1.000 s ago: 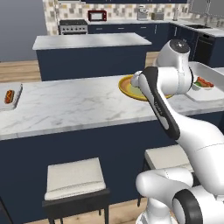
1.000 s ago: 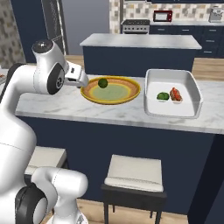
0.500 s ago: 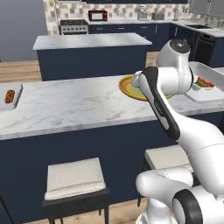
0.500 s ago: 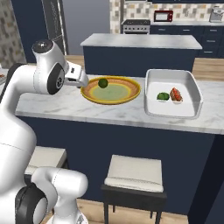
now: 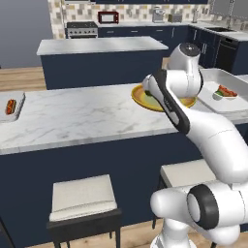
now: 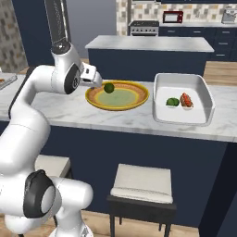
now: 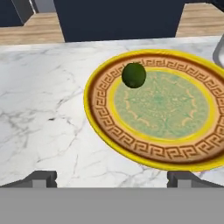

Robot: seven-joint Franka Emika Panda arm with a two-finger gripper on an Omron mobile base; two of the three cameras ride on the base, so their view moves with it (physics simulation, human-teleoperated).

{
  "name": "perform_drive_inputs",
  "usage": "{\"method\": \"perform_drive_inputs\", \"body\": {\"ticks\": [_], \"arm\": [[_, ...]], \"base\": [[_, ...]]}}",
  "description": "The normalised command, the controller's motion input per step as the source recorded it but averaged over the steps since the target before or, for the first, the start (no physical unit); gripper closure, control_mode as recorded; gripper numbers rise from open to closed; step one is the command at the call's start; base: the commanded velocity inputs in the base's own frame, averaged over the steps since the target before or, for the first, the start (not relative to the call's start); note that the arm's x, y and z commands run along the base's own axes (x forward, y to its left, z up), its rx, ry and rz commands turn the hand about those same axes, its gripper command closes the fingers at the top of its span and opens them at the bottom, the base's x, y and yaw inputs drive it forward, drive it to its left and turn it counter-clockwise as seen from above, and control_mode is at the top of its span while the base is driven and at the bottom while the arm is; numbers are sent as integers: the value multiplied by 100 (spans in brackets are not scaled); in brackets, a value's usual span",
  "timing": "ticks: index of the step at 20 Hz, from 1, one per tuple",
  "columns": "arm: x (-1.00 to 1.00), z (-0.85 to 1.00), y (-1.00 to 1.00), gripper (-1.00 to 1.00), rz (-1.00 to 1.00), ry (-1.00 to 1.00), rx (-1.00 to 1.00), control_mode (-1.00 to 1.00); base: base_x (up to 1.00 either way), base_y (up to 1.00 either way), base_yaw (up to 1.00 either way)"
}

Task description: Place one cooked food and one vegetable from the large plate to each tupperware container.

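- On the long white marble counter (image 6: 69,109), the large round plate with a yellow-orange rim and pale green centre (image 6: 134,100) sits toward the right end, just left of a shallow white rectangular tupperware tray (image 6: 203,95).
- A single round dark-green vegetable (image 7: 134,75) lies on the plate, on the inner edge of its patterned brown band; in the right base view it rests on the plate's left side (image 6: 109,87), nearest the arm.
- The white tray beside the plate holds two pieces side by side: a green one (image 6: 172,102) and a red-orange one (image 6: 186,99).
- A second white rectangular tray (image 5: 13,107) stands at the far left end of the counter, well apart from the plate, with a red-and-orange piece of food (image 5: 9,106) in it.
- The two-finger gripper (image 7: 112,178) hangs above the counter just short of the plate's near rim, its jaws spread wide with nothing between them; the dark fingertips (image 7: 41,178) are clear of the plate and the vegetable.
- Behind the counter stands a dark blue kitchen island with a pale top (image 6: 148,44); two cushioned stools (image 5: 83,197) stand on the near side below the counter.
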Motion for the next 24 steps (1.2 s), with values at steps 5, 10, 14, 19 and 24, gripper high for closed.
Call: {"method": "perform_drive_inputs", "body": {"ticks": [5,10,14,19,24], "arm": [[67,-13,-16,-100,0,1,0,-100],[94,-21,-13,-100,0,3,0,-100],[84,-19,-8,-100,-2,10,0,-100],[60,-16,-10,-100,-5,9,0,-100],[26,-22,-17,-100,-4,0,0,-100]], "base": [[0,0,0],[0,0,0],[0,0,0],[0,0,0],[0,0,0]]}}
